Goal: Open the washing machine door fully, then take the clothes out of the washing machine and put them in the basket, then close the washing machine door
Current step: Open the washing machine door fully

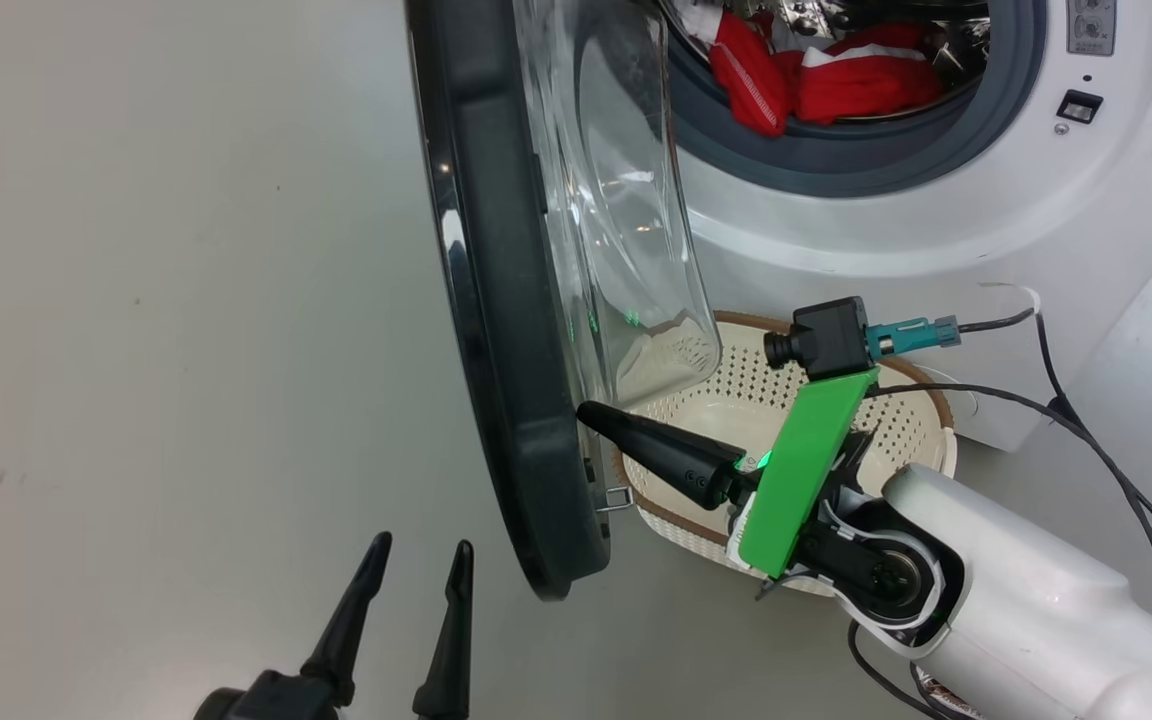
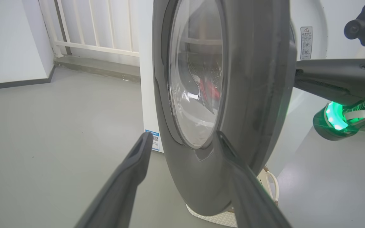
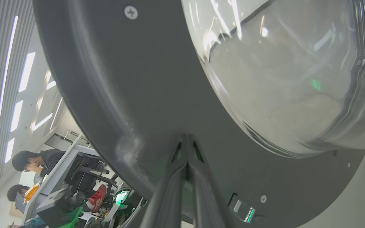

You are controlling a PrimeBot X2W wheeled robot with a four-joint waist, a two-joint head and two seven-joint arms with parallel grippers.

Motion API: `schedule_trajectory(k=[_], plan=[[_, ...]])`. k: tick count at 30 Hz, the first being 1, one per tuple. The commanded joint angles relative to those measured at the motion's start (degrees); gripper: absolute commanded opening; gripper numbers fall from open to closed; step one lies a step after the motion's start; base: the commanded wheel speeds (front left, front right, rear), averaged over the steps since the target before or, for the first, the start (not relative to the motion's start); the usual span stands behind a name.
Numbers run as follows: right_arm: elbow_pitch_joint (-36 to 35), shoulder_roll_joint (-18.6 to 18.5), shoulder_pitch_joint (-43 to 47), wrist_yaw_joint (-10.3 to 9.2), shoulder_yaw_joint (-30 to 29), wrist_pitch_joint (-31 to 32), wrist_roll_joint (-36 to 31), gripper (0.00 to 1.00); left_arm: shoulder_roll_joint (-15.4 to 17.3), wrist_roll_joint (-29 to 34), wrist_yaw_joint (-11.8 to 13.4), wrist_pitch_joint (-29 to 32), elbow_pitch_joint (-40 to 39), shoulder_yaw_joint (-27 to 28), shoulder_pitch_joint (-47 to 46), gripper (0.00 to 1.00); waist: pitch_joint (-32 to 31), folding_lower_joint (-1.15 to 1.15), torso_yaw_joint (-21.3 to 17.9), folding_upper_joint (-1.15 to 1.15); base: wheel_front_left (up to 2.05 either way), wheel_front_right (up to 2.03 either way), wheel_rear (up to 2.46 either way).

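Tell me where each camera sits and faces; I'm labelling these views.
Head view: on the head, looking down at the floor, the door edge-on, the clothes in the washing machine and the basket; the left claw and right claw show.
Left wrist view: on that wrist, along the left claw's open fingers at the door's outer face; the right claw shows at the right.
Right wrist view: on that wrist, along the right claw's shut fingers at the door's inner side.
Shared: all three show the door.

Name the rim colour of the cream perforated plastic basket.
Brown; basket rim shows best in head view.
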Motion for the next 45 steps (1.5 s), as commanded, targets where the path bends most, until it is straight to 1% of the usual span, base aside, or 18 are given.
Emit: schedule_trajectory(k=[1, 3, 4, 5, 7, 8, 9, 11, 12, 24, 28, 39, 45], plan=[[-1.52, 0.95, -0.58, 0.45, 0.16, -0.32, -0.44, 0.0, 0.29, -0.03, 0.35, -0.7, -1.39, 2.2, -0.16, 1.0, -0.12, 0.0, -0.07, 0.0, 0.0, 0.0, 0.0], [-1.45, 0.76, -0.45, 0.45, 0.18, -0.46, -0.49, 0.0, 0.29, -0.04, 0.27, -0.7, -1.3, 2.26, -0.19, 1.0, -0.17, 0.0, -0.1, 0.0, 0.0, 0.0, 0.0], [-1.34, 0.54, -0.31, 0.45, 0.2, -0.67, -0.61, 0.08, 0.29, -0.02, 0.18, -0.7, -1.2, 2.33, -0.25, 1.0, -0.23, 0.0, -0.13, 0.0, 0.0, 0.0, 0.0], [-1.25, 0.33, -0.17, 0.45, 0.21, -0.91, -0.7, 0.18, 0.29, -0.01, 0.07, -0.7, -1.07, 2.42, -0.33, 1.0, -0.3, 0.0, -0.16, 0.0, 0.0, 0.0, 0.0], [-1.07, -0.08, 0.17, 0.45, 0.13, -1.62, -0.86, 0.33, 0.29, 0.08, -0.17, -0.7, -0.75, 2.67, -0.5, 1.0, -0.44, 0.0, -0.23, 0.0, 0.0, 0.0, 0.0], [-0.98, -0.27, 0.4, 0.45, 0.04, -2.06, -0.88, 0.43, 0.29, 0.14, -0.3, -0.7, -0.57, 2.81, -0.59, 1.0, -0.53, 0.0, -0.27, 0.0, 0.0, 0.0, 0.0], [-0.9, -0.5, 0.66, 0.45, -0.01, -2.42, -0.86, 0.49, 0.29, 0.2, -0.44, -0.7, -0.38, 2.96, -0.68, 1.0, -0.63, 0.0, -0.31, 0.0, 0.0, 0.0, 0.0], [-0.55, -1.03, 1.36, 0.45, -0.12, -3.29, -0.88, 0.86, 0.29, 0.38, -0.75, -0.7, 0.03, 3.29, -0.84, 1.0, -0.91, 0.0, -0.41, 0.0, 0.0, 0.0, 0.0], [-0.32, -1.33, 1.77, 0.45, -0.16, -3.76, -0.93, 1.0, 0.29, 0.47, -0.92, -0.7, 0.25, 3.45, -0.92, 1.0, -1.04, 0.0, -0.47, 0.0, 0.0, 0.0, 0.0], [2.81, -5.87, 9.73, 0.45, -0.03, -12.41, -1.74, 1.0, 0.29, 2.03, -3.9, -0.7, 4.13, 5.41, -1.94, 1.0, -3.39, 0.0, -1.8, 0.0, 0.0, 0.0, 0.0], [3.7, -7.12, 11.93, 0.45, 0.01, -14.6, -1.66, 1.0, 0.29, 2.22, -4.58, -0.7, 4.89, 6.24, -2.26, 1.0, -3.58, 0.0, -3.01, 0.0, 0.0, 0.0, 0.0], [6.44, -8.89, 16.15, 0.45, 1.06, -20.51, -2.9, 1.0, 0.29, 2.72, -5.23, -0.7, 5.3, 8.04, -2.37, 1.0, -3.59, 0.0, -6.11, 0.0, 0.0, 0.0, 0.0], [10.12, -9.62, 17.7, 0.45, 0.29, -23.42, -7.08, 1.0, 0.29, 2.71, -5.21, -0.7, 5.34, 8.37, -2.41, 1.0, -3.52, 0.0, -6.9, 0.0, 0.0, 0.0, 0.0]])
